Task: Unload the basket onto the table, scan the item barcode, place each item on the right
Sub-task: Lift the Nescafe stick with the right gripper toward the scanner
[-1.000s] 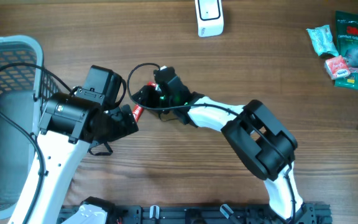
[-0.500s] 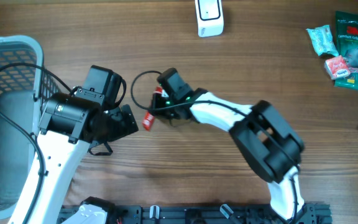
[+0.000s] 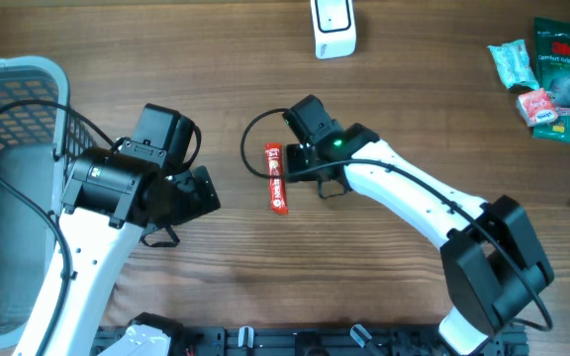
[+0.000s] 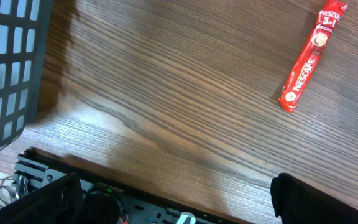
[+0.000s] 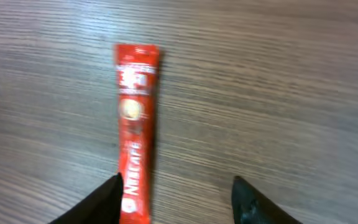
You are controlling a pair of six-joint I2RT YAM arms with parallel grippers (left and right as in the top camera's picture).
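The item is a red Nescafe coffee stick (image 3: pixel 276 178) lying flat on the wooden table, free of both grippers. My right gripper (image 3: pixel 298 161) hovers just to its right, open. In the right wrist view the stick (image 5: pixel 135 130) lies lengthwise, its near end beside the left fingertip (image 5: pixel 112 190), and my right gripper (image 5: pixel 176 186) holds nothing. My left gripper (image 3: pixel 202 194) is wide open to the left of the stick. In its wrist view the stick (image 4: pixel 306 59) sits at the upper right, far from the left gripper (image 4: pixel 166 208).
A white scanner-like device (image 3: pixel 332 28) stands at the table's far edge. A grey basket (image 3: pixel 28 74) fills the left side. A green 3M packet (image 3: pixel 567 79) and small wrapped items (image 3: pixel 537 104) lie at the far right.
My right gripper pushed the stick to the right along the table without gripping it. The stick now lies flat on the table. The left arm has not moved.
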